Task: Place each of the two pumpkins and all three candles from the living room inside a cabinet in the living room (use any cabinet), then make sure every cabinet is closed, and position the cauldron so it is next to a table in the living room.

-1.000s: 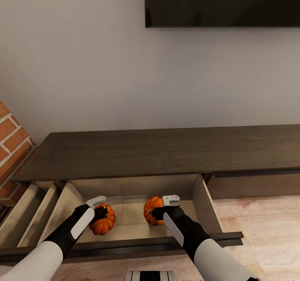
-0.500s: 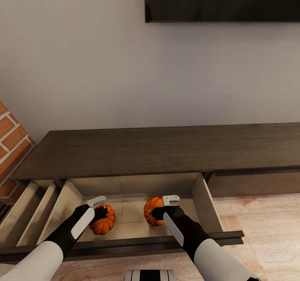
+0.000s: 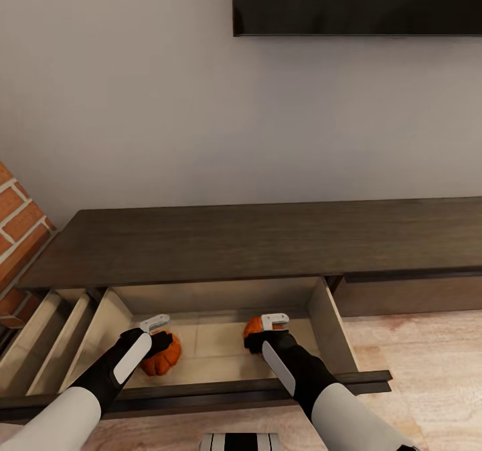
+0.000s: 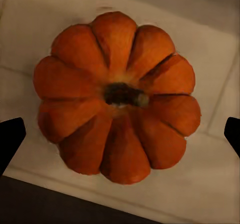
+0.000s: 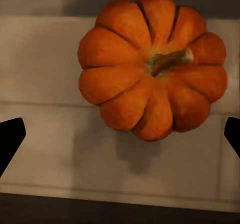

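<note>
With the cabinet (image 3: pixel 254 243) drawer (image 3: pixel 321 314) pulled wide open, both arms hang over its beige interior. The left gripper (image 3: pixel 155 334) sits above one pumpkin (image 3: pixel 161 357), jaws spread wide; in the left wrist view that pumpkin (image 4: pixel 117 97) lies free between the black fingertips (image 4: pixel 10 139), touching neither. The right gripper (image 3: pixel 268 330) hovers over the second pumpkin (image 3: pixel 254 326), which peeks out behind it; in the right wrist view this pumpkin (image 5: pixel 152 67) lies beyond the parted fingertips (image 5: pixel 11 136), stem tipped sideways. Both appear to rest on the drawer floor, though the head view is too cramped to be certain. A dark TV screen (image 3: pixel 358 1) hangs on the wall above, a brick column (image 3: pixel 17 237) at the far left.
</note>
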Robot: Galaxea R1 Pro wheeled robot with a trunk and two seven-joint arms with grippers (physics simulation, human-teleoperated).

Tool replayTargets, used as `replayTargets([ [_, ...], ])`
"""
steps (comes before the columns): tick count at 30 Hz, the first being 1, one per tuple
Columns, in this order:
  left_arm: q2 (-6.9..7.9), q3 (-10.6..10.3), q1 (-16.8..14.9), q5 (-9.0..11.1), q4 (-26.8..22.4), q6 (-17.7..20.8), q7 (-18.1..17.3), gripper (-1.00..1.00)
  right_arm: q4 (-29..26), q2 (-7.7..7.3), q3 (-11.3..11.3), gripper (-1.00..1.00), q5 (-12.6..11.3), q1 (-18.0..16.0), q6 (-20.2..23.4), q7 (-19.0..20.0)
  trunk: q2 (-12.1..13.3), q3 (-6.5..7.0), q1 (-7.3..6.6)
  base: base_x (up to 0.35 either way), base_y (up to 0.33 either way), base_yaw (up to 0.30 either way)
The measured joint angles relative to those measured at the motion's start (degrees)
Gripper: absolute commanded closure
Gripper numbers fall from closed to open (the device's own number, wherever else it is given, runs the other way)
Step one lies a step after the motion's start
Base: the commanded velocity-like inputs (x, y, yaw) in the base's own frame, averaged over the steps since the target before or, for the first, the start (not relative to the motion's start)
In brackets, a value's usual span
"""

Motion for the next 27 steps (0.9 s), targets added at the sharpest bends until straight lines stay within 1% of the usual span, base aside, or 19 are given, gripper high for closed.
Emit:
replayTargets([
  [1, 0.0, 0.0, 0.0, 0.0, 0.0, 0.0, 0.0, -1.0, 0.0, 0.0, 0.0, -1.0, 0.0, 0.0, 0.0, 0.0, 0.0, 0.0, 0.0, 0.0, 0.0, 0.0],
  [16, -0.01, 0.0, 0.0, 0.0, -0.1, 0.3, 0.1, -1.0, 0.0, 0.0, 0.0, -1.0, 0.0, 0.0, 0.0, 0.0, 0.2, 3.32, -0.39, 0.0, 0.0, 0.0],
  [22, 0.06, 0.0, 0.0, 0.0, -1.7, 3.8, 0.2, -1.0, 0.0, 0.0, 0.0, -1.0, 0.0, 0.0, 0.0, 0.0, 0.3, 4.65, -0.55, 0.0, 0.0, 0.0],
  [27, 0.09, 0.3, -0.1, 0.0, -2.0, 4.3, 0.2, -1.0, 0.1, 0.0, 0.0, -1.0, -0.1, 0.0, 0.0, 0.0, 0.3, 5.76, -0.67, 0.0, 0.0, 0.0],
])
